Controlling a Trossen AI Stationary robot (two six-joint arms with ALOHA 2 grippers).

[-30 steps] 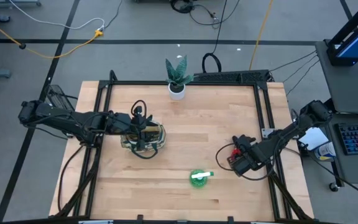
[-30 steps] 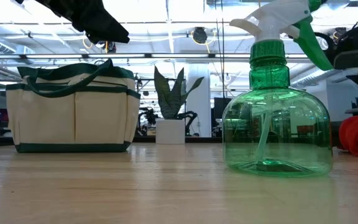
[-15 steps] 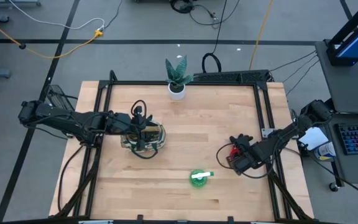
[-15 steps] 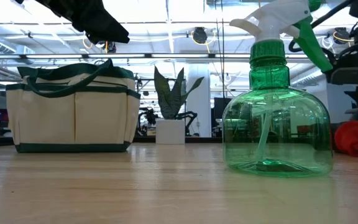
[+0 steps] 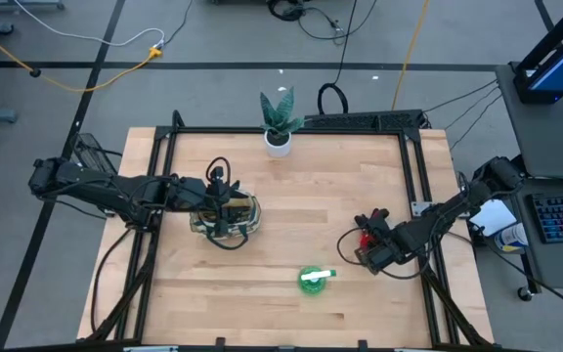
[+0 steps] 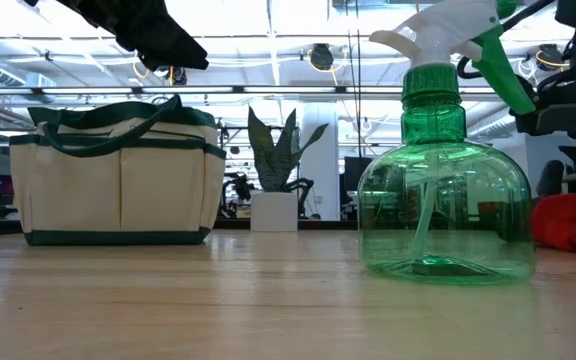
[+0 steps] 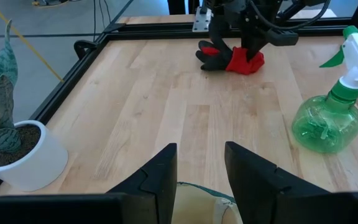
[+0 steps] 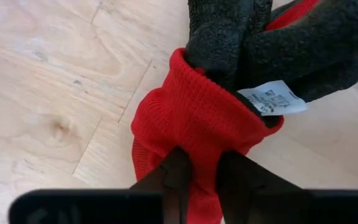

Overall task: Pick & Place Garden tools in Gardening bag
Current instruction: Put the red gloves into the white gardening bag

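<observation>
The red-black glove [image 7: 232, 57] lies on the table's right side, its red cuff [image 8: 191, 118] bunched and its dark hand part [image 8: 278, 37] beyond it. My right gripper [image 8: 199, 165] stands over it, pointing down, shut on the cuff. The cream gardening bag [image 5: 225, 217] with green trim stands on the left half of the table. My left gripper [image 7: 201, 152] hovers open over the bag's rim [image 7: 197, 193], with nothing between its fingers. My right gripper pinches the glove's bunched red cuff [image 8: 197, 146] between its two fingers [image 8: 173, 177]. The fingers come from above, pointing steeply down. Several folds of knit seem caught between them. The glove still lies on the table, its dark hand part spread beyond the fingers.
A green spray bottle [image 5: 313, 278] with a white trigger stands near the front edge, between the two arms. A plant in a white pot [image 5: 279, 122] stands at the far edge. A black frame [image 5: 291, 129] runs round the wooden tabletop.
My right gripper has come down onto the glove and edged a little toward the table's left. In the low view the red cuff now sits lower and flatter beside the gripper's finger.
</observation>
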